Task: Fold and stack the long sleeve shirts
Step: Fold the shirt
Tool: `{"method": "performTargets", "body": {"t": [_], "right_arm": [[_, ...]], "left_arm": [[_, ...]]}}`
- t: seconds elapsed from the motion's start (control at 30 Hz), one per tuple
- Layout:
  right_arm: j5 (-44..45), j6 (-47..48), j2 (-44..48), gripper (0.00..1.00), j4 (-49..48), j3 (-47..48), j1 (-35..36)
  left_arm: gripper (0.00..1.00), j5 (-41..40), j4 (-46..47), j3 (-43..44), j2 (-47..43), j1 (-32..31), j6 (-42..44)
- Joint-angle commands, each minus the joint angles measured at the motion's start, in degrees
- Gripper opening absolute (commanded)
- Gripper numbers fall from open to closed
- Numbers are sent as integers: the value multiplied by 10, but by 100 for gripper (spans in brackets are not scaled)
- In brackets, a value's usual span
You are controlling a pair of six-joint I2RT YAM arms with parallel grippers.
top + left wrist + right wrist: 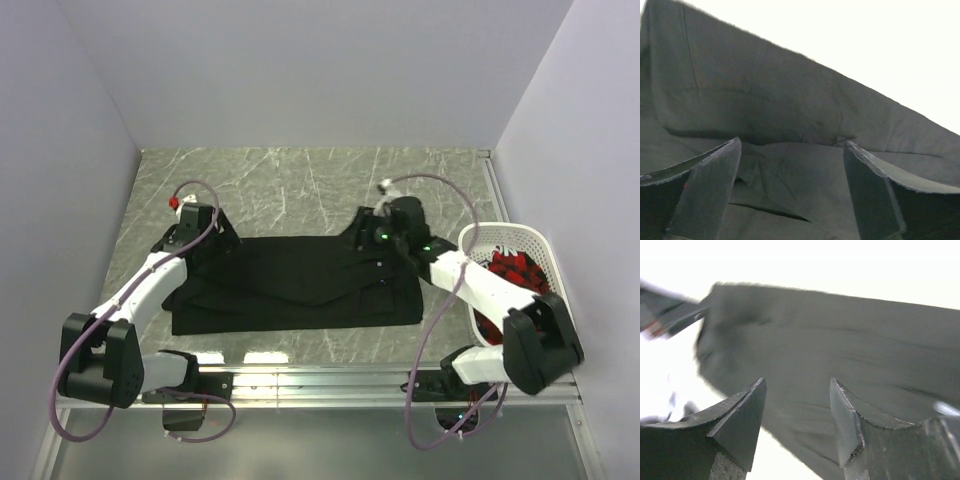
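Two robot arms reach over a grey marbled table (300,180) toward one black shirt (300,285). Seen from above, the shirt lies flat near the table's middle, a little toward 6 o'clock, as a wide dark rectangle with layered folds. The left gripper (205,235) sits at the shirt's 10 o'clock corner and the right gripper (375,232) at its 1 o'clock edge. From this height it is unclear whether either one touches the cloth.

The left wrist camera shows the left gripper (790,185) with its two fingers (705,190) spread wide. Black shirt (790,110) fills the space beyond them, with a raised fold running across the frame, and nothing is pinched. The right wrist camera is blurred. There the right gripper (796,420) also has its fingers (740,420) held apart, with dark shirt (840,355) behind them.

At 3 o'clock, at the table's right edge, stands a white plastic basket (520,235) holding red cloth (515,270).
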State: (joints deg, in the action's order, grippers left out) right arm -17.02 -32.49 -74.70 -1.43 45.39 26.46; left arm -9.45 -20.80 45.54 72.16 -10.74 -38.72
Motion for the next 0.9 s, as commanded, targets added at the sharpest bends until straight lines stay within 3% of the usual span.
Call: {"method": "performTargets", "body": {"t": [0.0, 0.17, 0.4, 0.7, 0.87], "right_arm": [[-136, 23, -72, 61, -81, 53, 67], [-271, 25, -213, 61, -91, 182, 133], [-349, 42, -408, 59, -51, 341, 204], [-388, 27, -549, 56, -29, 382, 203], [-406, 30, -556, 54, 4, 341, 177]], "left_arm": [[88, 16, 44, -29, -32, 1, -79], [76, 39, 103, -77, -34, 5, -138], [38, 36, 189, -133, 14, 12, -199], [27, 20, 233, -190, 61, 39, -257], [27, 22, 246, -205, 67, 56, -275]]}}
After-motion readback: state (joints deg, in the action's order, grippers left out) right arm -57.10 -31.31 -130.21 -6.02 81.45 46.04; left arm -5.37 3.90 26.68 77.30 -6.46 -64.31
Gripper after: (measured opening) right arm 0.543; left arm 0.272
